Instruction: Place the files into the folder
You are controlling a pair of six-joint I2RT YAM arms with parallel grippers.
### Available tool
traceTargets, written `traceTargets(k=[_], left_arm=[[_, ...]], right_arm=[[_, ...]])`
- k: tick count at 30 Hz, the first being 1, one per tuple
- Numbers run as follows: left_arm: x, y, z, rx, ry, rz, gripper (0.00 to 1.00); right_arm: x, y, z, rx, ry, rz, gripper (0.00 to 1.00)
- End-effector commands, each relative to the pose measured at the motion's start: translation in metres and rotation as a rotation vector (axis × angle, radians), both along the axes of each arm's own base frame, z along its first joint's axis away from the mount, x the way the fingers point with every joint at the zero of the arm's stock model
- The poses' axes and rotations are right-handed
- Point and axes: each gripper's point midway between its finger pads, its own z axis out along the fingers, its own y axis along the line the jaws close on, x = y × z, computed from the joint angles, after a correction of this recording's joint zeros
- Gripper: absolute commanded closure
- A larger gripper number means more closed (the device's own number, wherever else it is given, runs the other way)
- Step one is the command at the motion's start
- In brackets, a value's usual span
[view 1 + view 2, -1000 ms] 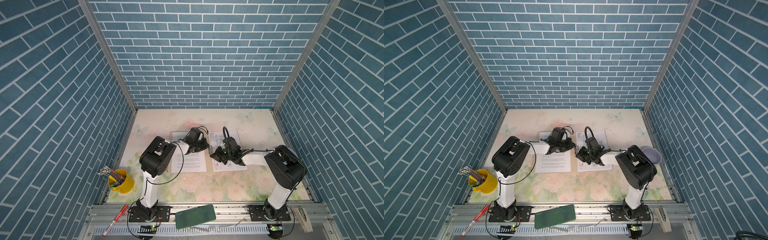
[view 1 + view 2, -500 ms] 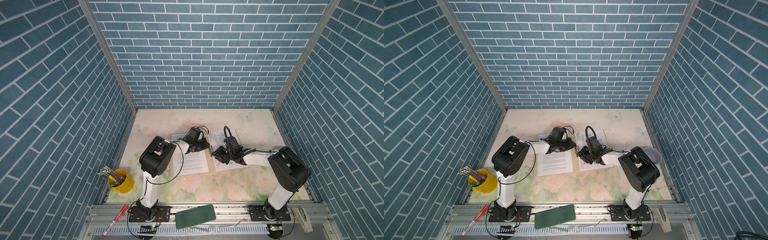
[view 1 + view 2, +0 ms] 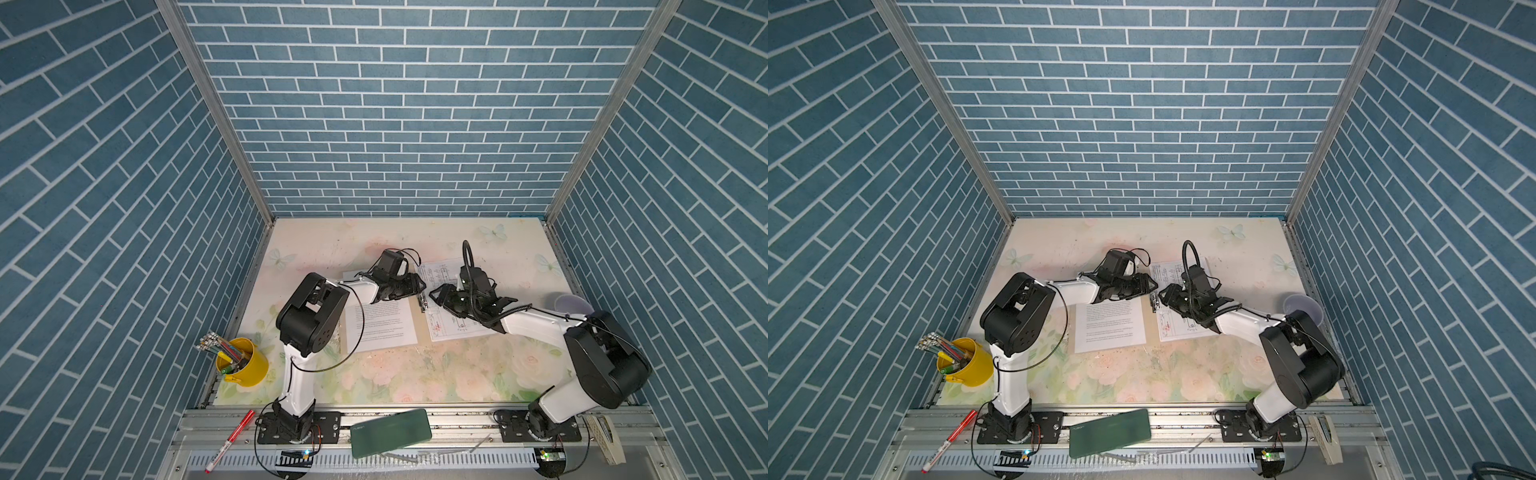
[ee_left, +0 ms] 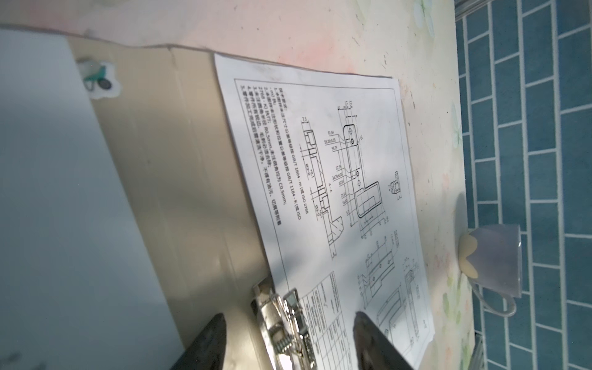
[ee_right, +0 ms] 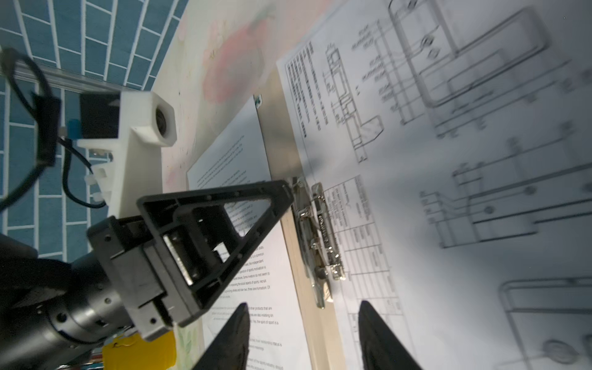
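Item: folder (image 3: 420, 328) — tan, lying open and flat at the middle of the table (image 3: 415, 374), spine running near to far, metal clip (image 3: 423, 301) on the spine.

Contents: text sheet (image 3: 380, 328) lies on the left flap. Diagram sheet (image 3: 455, 328) lies on the right flap, its spine-side edge at the clip; whether the clip pins it cannot be told for certain. A third sheet cannot be made out.

Left gripper (image 3: 417, 286): reaches in from the left, low over the spine at the clip. In the left wrist view its jaws stand apart, one on each side of the clip, with nothing held.

Right gripper (image 3: 434, 296): comes in from the right, just beside the left one. In the right wrist view its jaws are also parted above the spine, clamped on nothing.

Step in hand: by the look of it, the sheets are laid in and both grippers are free at the clip — placing seems all but done, and the folder is not yet closed.

Next move, as a judgement: lift both grippers clear of the clip, check the loose text sheet on the left flap, then catch a thin flap edge and fold it over without sliding the paper out.

Other: yellow pencil pot (image 3: 243, 365) near left, dark green case (image 3: 390, 432) on the near rail.
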Motion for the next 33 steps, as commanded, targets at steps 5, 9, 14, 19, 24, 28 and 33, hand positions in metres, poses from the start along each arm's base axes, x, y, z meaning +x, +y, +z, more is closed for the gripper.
traceTargets(k=[5, 9, 14, 19, 24, 28, 33], left_arm=[[-0.009, 0.026, 0.011, 0.112, -0.004, 0.031, 0.15], [-0.016, 0.037, 0.026, 0.138, -0.039, 0.042, 0.01], [-0.032, 0.065, 0.037, 0.213, -0.088, 0.081, 0.00], [-0.056, 0.118, 0.035, 0.354, -0.127, 0.200, 0.00], [-0.082, 0.171, 0.036, 0.458, -0.154, 0.313, 0.00], [-0.099, 0.210, 0.028, 0.468, -0.111, 0.383, 0.00], [-0.111, 0.239, 0.016, 0.478, -0.059, 0.410, 0.00]], right_arm=[[0.007, -0.070, 0.002, -0.178, -0.141, -0.068, 0.19], [0.015, -0.101, 0.009, -0.231, -0.205, -0.127, 0.09], [0.024, -0.126, 0.007, -0.263, -0.230, -0.152, 0.05], [0.035, -0.143, -0.004, -0.243, -0.221, -0.172, 0.04], [0.045, -0.154, -0.015, -0.208, -0.200, -0.186, 0.04], [0.050, -0.156, -0.024, -0.186, -0.181, -0.183, 0.04], [0.050, -0.154, -0.037, -0.170, -0.147, -0.173, 0.04]])
